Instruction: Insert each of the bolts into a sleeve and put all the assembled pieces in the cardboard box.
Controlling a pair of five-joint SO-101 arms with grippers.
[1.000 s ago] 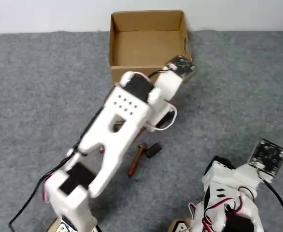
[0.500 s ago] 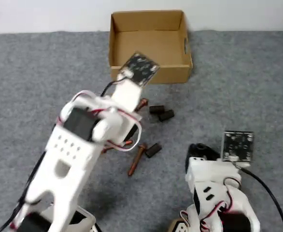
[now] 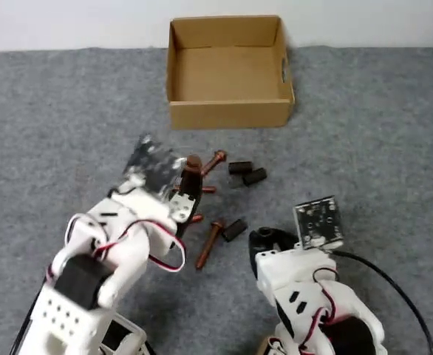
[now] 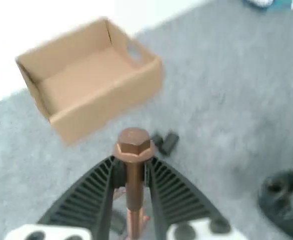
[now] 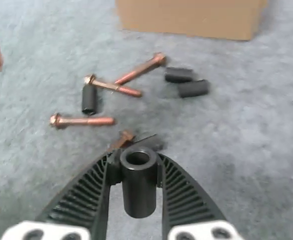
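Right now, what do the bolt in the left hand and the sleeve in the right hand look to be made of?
The bolt in the left hand: probably metal with a copper-coloured finish, going by its hex head and smooth reddish-brown shank. The sleeve in the right hand: matte black, likely plastic or rubber, though blackened metal is possible; a dull hollow tube without shine.

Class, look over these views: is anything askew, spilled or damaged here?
Nothing stands out. The left gripper holds a bolt, the right gripper a sleeve; spare bolts and sleeves lie loose on the carpet, and the cardboard box stands upright.
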